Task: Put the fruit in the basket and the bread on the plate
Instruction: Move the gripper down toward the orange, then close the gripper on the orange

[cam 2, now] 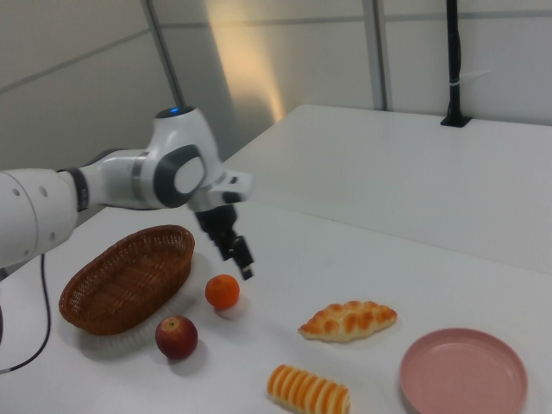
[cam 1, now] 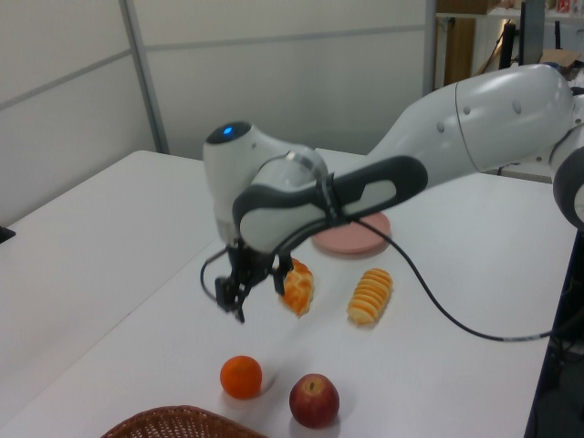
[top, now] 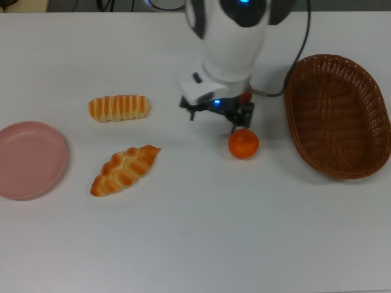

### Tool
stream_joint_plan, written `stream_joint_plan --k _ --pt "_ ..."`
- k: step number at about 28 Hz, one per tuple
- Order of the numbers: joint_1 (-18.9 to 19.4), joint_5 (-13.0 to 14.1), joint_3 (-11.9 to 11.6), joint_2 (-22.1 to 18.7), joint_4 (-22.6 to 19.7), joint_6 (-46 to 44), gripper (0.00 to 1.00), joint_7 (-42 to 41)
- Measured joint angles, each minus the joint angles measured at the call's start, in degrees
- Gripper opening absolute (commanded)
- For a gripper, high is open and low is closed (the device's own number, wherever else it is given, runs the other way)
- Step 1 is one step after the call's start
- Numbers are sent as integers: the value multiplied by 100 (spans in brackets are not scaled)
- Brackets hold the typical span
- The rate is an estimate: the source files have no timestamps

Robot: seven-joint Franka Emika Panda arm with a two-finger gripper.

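White desk: carrying every item, all of them lying loose on its surface.
Gripper: hanging in the air above the desk with its black fingers pointing down and standing apart, gripping nothing.
Arm: a white Franka body reaching in from the top view's upper edge and covering most of the apple there.
Bright orange round orange: sitting on the desk just below the gripper in the top view, untouched; in the left view it is lying lower than the fingers, with clear space between.
Dark red apple with a yellowish patch: resting beside the orange, near the basket.
Large oval brown woven wicker basket: lying at the top view's right, holding nothing, near the two fruits.
Braided golden loaf with pointed ends: lying tilted between the plate and the orange in the top view.
Ridged golden roll with pale stripes: lying above the braided loaf in the top view, apart from it.
Round shallow pink plate with a raised rim: sitting at the top view's left edge, bare, well apart from the basket.
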Motion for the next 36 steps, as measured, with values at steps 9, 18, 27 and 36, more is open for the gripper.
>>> stream_joint_plan --k 9,18,27,36 --pt "435 -12 5 516 -38 39 100 57" --pt "577 -353 5 929 152 387 100 565" --pt "587 -428 2 985 407 532 100 681" --pt "583 -441 1 1025 512 532 100 681"
